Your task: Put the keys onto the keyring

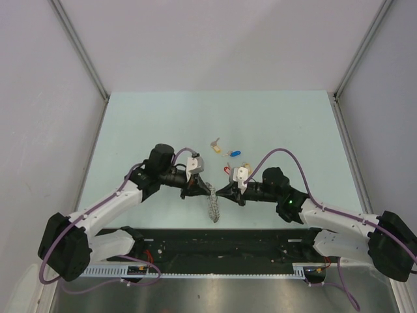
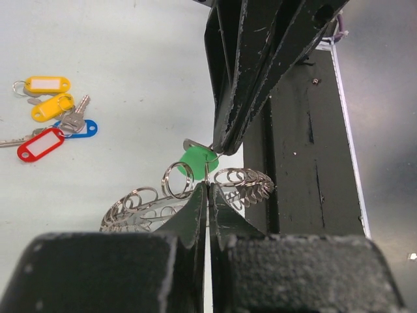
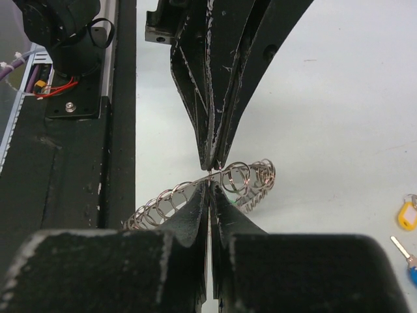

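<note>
The keyring point(image 1: 213, 208) droops above the table between my two grippers. My left gripper point(image 2: 208, 186) is shut on its upper band point(image 2: 244, 182). From the opposite side my right gripper point(image 3: 210, 184) is shut on the same stretch of the keyring point(image 3: 251, 179), its tips almost touching the left fingertips point(image 3: 213, 163). A green-tagged key point(image 2: 197, 160) sits at this spot, just under the right fingertips point(image 2: 220, 145); I cannot tell whether it is threaded on. Loose keys with yellow point(image 2: 45, 85), blue point(image 2: 81, 128) and red tags point(image 2: 40, 143) lie on the table behind point(image 1: 232, 154).
The black base rail point(image 1: 215, 244) runs along the near edge of the table, in front of the grippers. White walls enclose the pale green table point(image 1: 163, 124) on three sides.
</note>
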Action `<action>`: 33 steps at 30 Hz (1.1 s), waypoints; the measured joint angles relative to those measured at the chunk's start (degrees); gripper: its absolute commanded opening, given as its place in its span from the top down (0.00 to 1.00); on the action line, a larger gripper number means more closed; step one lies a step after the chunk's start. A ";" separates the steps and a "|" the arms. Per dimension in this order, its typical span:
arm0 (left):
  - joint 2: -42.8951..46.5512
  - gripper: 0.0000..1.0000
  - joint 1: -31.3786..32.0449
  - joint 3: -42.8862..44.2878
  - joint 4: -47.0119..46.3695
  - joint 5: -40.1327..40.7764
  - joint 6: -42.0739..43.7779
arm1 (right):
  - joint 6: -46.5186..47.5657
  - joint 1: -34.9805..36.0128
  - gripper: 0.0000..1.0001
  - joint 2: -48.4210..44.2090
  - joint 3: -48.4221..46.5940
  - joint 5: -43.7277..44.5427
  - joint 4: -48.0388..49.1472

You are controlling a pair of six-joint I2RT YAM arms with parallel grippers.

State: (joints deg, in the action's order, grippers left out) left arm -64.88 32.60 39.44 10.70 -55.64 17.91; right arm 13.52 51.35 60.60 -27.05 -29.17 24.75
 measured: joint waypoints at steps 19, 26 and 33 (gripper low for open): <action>4.42 1.00 0.00 -1.22 -5.40 3.48 -2.67 | -2.56 -2.34 1.00 1.70 -0.07 -4.72 -0.96; 9.55 1.00 0.00 -1.53 -2.73 13.38 -5.97 | -5.27 -2.99 1.00 1.33 -0.07 -1.75 -2.21; 19.96 1.00 0.00 -2.49 2.23 27.58 -9.64 | -9.11 -2.99 1.00 -3.04 -0.13 2.71 -11.54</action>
State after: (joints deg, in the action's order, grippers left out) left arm -44.93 32.60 36.95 12.93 -28.05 8.27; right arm 4.40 48.36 57.56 -27.18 -26.46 13.21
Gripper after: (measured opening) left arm 0.006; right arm 0.008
